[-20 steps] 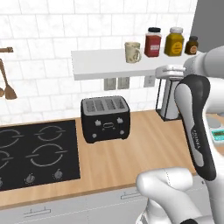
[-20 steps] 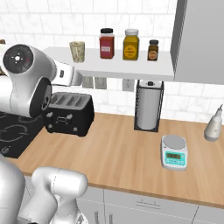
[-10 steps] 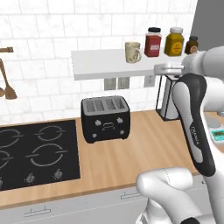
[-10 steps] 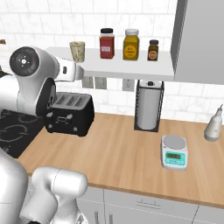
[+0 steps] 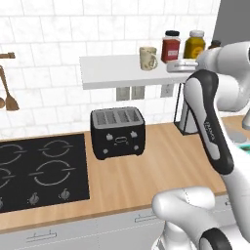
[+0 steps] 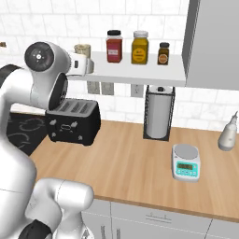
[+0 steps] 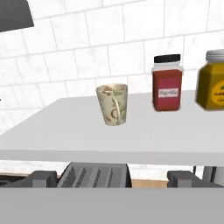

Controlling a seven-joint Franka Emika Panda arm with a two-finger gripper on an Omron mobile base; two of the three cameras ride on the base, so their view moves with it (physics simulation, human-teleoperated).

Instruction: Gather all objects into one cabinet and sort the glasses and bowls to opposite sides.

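1. The gripper [image 7: 112, 177] points at the wall shelf [image 7: 65, 135]; its fingers [image 7: 43, 177] stand wide apart, empty.
2. The cream mug [image 7: 112, 104] stands upright ahead, centred between the fingertips — red jar [image 7: 167, 83] just right.
3. Advance level, straddle the mug, avoid nudging that jar.

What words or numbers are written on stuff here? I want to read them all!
Red jar: a white label, its print reads "Paprika".
Yellow jar: dark print, too blurred to read.
Small brown jar: label too small to read.
Scale: a display, no digits readable.
Mug: a pattern, no words.
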